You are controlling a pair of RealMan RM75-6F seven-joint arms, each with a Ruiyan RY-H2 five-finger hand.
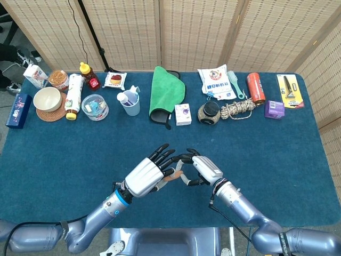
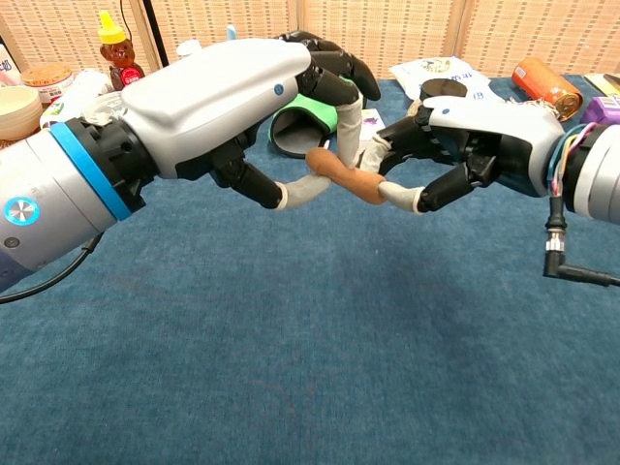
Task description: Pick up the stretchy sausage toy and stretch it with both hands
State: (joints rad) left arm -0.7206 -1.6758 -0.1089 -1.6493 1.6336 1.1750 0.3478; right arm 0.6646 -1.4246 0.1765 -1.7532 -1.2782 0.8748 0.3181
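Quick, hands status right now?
Left hand: holding one end of the sausage toy.
Right hand: holding its other end.

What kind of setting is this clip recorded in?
Probably a staged robot data-collection room: woven folding screens enclose a blue-covered table, and unrelated household props sit lined along its far edge, such as a green towel and rope coil.

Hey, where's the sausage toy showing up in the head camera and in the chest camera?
Head view: sausage toy is low centre, mostly hidden between the left hand and right hand.
Chest view: sausage toy is upper centre, held above the table between left hand and right hand.
Shared landmark: the green cloth behind the hands.
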